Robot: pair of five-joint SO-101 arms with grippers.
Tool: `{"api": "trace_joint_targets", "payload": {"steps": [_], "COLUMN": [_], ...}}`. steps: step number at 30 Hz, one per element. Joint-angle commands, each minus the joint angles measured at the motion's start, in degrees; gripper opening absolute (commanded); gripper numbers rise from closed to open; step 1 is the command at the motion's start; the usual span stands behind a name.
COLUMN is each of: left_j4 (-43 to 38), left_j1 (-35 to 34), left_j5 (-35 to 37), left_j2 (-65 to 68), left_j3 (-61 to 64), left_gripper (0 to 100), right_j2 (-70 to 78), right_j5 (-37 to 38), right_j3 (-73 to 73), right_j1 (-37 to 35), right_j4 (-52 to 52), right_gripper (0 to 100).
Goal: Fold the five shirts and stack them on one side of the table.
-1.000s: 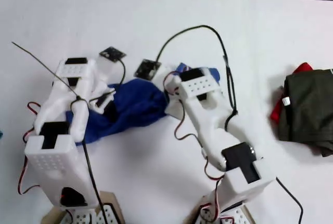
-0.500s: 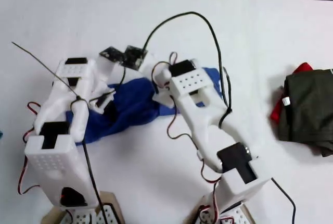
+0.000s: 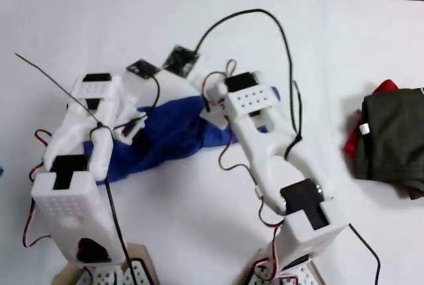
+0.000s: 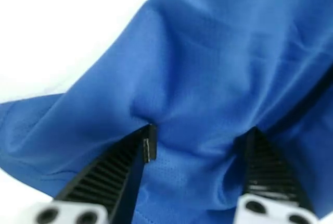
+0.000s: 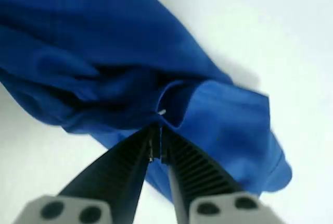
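Note:
A crumpled blue shirt (image 3: 173,136) lies on the white table (image 3: 199,26) between my two arms. My left gripper (image 3: 138,136) stands over its left part; in the left wrist view the left gripper (image 4: 200,139) is open, its fingertips (image 4: 148,143) pressed into the blue shirt (image 4: 208,67) with cloth bulging between them. My right gripper (image 3: 211,114) is at the shirt's right part. In the right wrist view the right gripper (image 5: 157,143) is shut on a fold of the blue shirt (image 5: 104,52).
A folded dark green shirt (image 3: 392,140) lies on a red one (image 3: 384,88) at the table's right side. A black cable (image 3: 265,23) loops above the right arm. A thin wire (image 3: 50,76) runs off to the left. Bare table lies at the back.
My right gripper swung left, then back right a little, keeping the shirt's edge. The blue shirt is now drawn out flatter under the right arm. The left arm stayed put.

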Motion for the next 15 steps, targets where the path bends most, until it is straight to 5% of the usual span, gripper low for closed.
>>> {"api": "trace_joint_targets", "payload": {"steps": [1,15], "left_j4": [0.79,0.79], "left_j1": [0.26,0.26], "left_j5": [-0.62,-0.62], "left_j2": [1.05,1.05], "left_j3": [0.04,0.13], "left_gripper": [29,29], "right_j2": [-2.24,6.46], "right_j5": [-0.35,-0.88], "right_j3": [-1.85,-2.37], "right_j1": [1.19,-8.22], "right_j4": [0.4,-6.81], "right_gripper": [2.2,2.2]}}
